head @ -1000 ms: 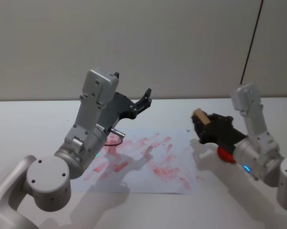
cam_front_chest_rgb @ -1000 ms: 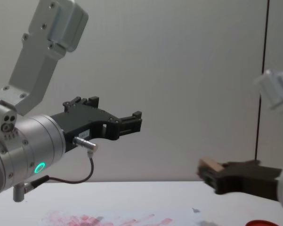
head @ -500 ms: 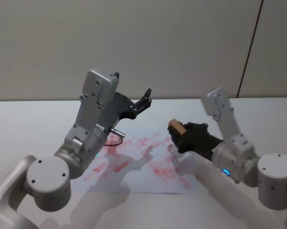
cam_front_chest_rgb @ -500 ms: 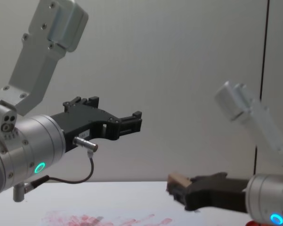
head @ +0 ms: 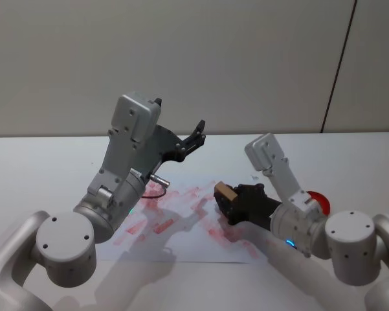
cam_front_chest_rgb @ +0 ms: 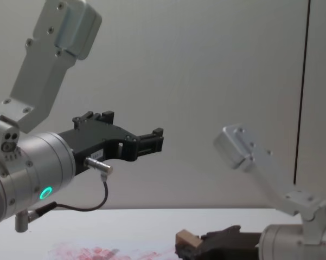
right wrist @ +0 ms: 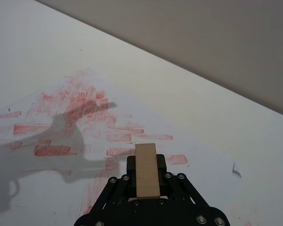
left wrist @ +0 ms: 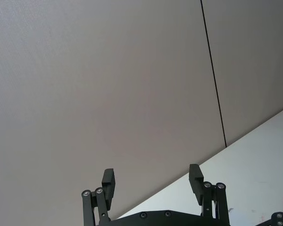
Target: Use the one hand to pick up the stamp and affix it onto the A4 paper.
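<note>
The stamp [head: 224,192], a small tan wooden block, sits between the fingers of my right gripper [head: 228,202], which is shut on it low over the right part of the A4 paper [head: 181,240]. In the right wrist view the stamp [right wrist: 147,170] points out over the paper's red ink blotches [right wrist: 75,110]. The chest view has the stamp [cam_front_chest_rgb: 187,239] at the tip of the right gripper [cam_front_chest_rgb: 192,248], just above the inked paper [cam_front_chest_rgb: 97,252]. My left gripper [head: 195,137] is raised high above the paper's far left side, open, with nothing in it [left wrist: 153,180].
A red round pad [head: 316,199] lies on the white table [head: 39,168] behind my right arm. The grey wall stands close behind the table. A small grey mark [right wrist: 235,169] sits near the paper's far right edge.
My right gripper has carried the stamp leftward and downward, from beside the paper's right edge to over its inked area. The left arm has not moved.
</note>
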